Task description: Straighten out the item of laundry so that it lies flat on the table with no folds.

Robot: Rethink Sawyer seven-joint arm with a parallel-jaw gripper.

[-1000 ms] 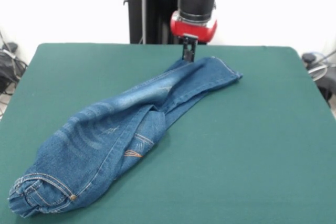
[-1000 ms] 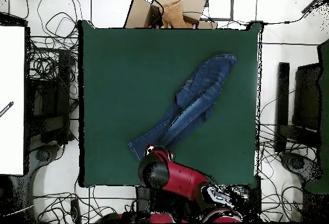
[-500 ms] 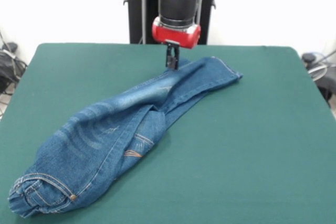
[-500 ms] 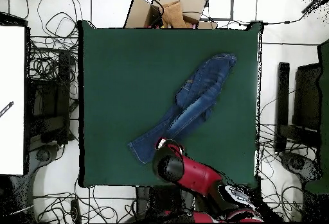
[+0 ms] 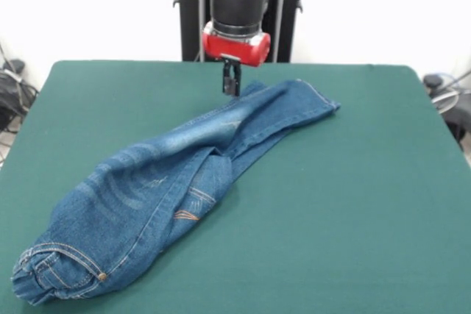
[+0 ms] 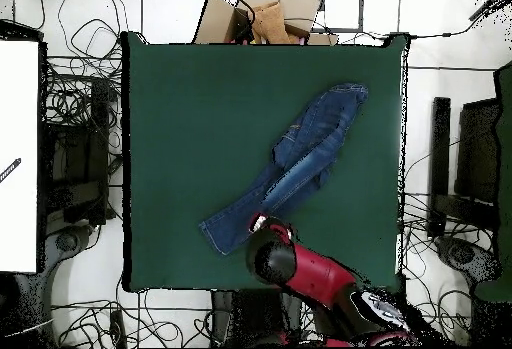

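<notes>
One small pair of blue denim jeans [image 5: 173, 182] lies diagonally on the dark green cloth-covered bench [image 5: 353, 204], its legs folded over each other. The black pincer [image 5: 231, 79] hangs just above the far leg's edge; it is closed, not spread.

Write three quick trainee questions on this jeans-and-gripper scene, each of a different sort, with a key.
1. True or false: the jeans lie fully flat, with no folds.
2. Where is the gripper? A) over the waistband B) at the leg end, by the far edge of the jeans C) off the table
3. Fill in: the waistband lies at the table's ____ corner in the front view.

Key: 1 false, the legs overlap; 2 B; 3 near left.
</notes>
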